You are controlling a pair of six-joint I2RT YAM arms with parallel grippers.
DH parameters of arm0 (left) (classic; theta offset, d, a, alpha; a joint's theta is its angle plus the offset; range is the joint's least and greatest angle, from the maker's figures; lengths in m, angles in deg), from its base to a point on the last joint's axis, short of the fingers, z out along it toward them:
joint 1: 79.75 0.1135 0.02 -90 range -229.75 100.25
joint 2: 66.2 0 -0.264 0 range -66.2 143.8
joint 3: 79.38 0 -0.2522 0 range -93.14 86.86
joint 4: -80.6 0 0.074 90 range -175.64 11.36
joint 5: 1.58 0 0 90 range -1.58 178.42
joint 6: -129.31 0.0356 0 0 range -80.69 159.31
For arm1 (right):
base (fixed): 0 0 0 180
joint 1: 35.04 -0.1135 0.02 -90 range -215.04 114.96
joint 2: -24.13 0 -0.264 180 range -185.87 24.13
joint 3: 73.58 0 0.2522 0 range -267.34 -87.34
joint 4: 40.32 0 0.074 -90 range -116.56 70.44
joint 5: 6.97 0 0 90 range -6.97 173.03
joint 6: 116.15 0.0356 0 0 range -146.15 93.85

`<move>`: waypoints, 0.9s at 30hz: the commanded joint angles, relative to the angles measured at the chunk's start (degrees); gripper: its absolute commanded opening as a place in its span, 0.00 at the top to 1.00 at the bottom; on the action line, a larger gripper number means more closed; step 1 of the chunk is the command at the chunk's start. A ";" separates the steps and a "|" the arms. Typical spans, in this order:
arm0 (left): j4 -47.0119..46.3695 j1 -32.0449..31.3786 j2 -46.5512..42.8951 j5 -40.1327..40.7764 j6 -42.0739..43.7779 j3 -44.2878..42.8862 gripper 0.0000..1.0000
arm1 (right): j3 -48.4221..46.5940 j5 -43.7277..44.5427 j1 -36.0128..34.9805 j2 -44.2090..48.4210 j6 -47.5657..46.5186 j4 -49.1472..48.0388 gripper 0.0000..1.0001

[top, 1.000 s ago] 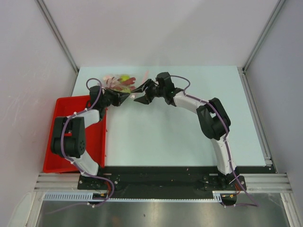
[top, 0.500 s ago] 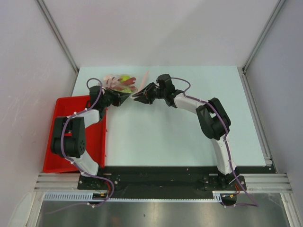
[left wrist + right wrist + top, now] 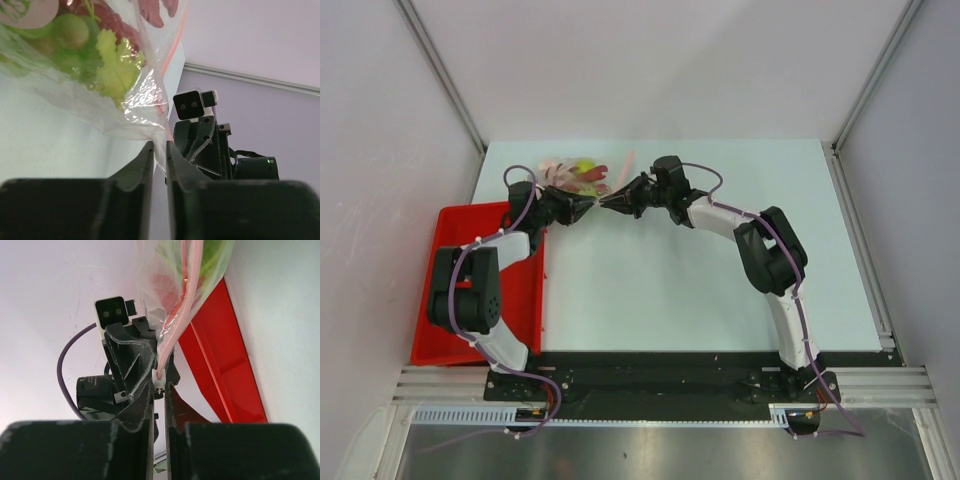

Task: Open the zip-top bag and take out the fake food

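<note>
The zip-top bag (image 3: pixel 576 176) lies at the table's far left, clear and crinkly, with a pink zip strip (image 3: pixel 192 262). The fake food inside shows in the left wrist view: green grapes (image 3: pixel 70 30), a leafy green piece (image 3: pixel 116 67) and a red piece (image 3: pixel 155 11). My left gripper (image 3: pixel 586 205) is shut on a clear corner of the bag (image 3: pixel 145 107), with its jaws (image 3: pixel 160 146) pinching the film. My right gripper (image 3: pixel 611 201) meets it tip to tip. Its jaws (image 3: pixel 159 386) are shut on the white zip slider (image 3: pixel 158 377) at the end of the pink strip.
A red tray (image 3: pixel 440 300) sits at the table's left edge beside the left arm, and it also shows in the right wrist view (image 3: pixel 220 355). White walls enclose the pale table (image 3: pixel 720 290) on three sides. Each wrist camera sees the other arm's wrist close ahead.
My right gripper, open a second ago, has shut on the zip slider. My left gripper has held still on the bag.
</note>
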 commanded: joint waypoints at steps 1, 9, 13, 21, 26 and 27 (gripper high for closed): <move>-1.11 0.24 -1.70 -2.55 0.81 -0.88 0.76 | -1.51 -0.06 0.00 -0.15 0.82 -2.62 1.00; -1.02 -0.90 -0.56 -3.17 0.03 -1.85 0.66 | -2.13 0.20 -0.26 -0.50 1.00 -1.74 1.00; -2.43 -1.34 -0.21 -3.87 -0.86 -2.11 0.92 | -2.22 0.29 -0.26 -0.50 1.17 -1.66 1.00; -0.41 -1.34 -2.23 -3.25 1.78 -2.55 1.00 | -1.95 2.83 1.14 -0.24 -0.06 1.06 1.00; -0.93 -1.34 -3.37 -3.78 2.13 -2.20 1.00 | -2.22 4.77 2.73 -1.29 -1.81 3.09 1.00; -1.11 -1.34 -3.29 -4.13 1.96 -2.29 1.00 | -2.30 5.03 3.42 -1.47 -1.99 3.35 1.00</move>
